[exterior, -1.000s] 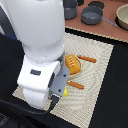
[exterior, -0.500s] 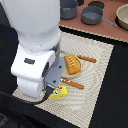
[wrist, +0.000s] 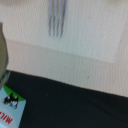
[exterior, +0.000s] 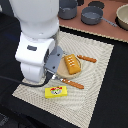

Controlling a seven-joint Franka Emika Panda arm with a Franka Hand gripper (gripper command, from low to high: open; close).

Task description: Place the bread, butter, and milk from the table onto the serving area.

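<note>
The arm's big white body hangs over the near-left corner of the serving area (exterior: 95,75) as the exterior view shows it, hiding the hand itself. Whether the fingers are apart or together, I cannot tell; neither view shows them. On the mat, the bread (exterior: 71,64) sits on the round plate (exterior: 62,70), just beyond the arm, and the butter (exterior: 56,91) lies flat below it. Two down, by my reckoning. That leaves the milk (wrist: 11,107): the wrist view catches its printed face on the dark counter (wrist: 75,107), just off the mat's edge, close under the hand. Its long axis I cannot read.
</note>
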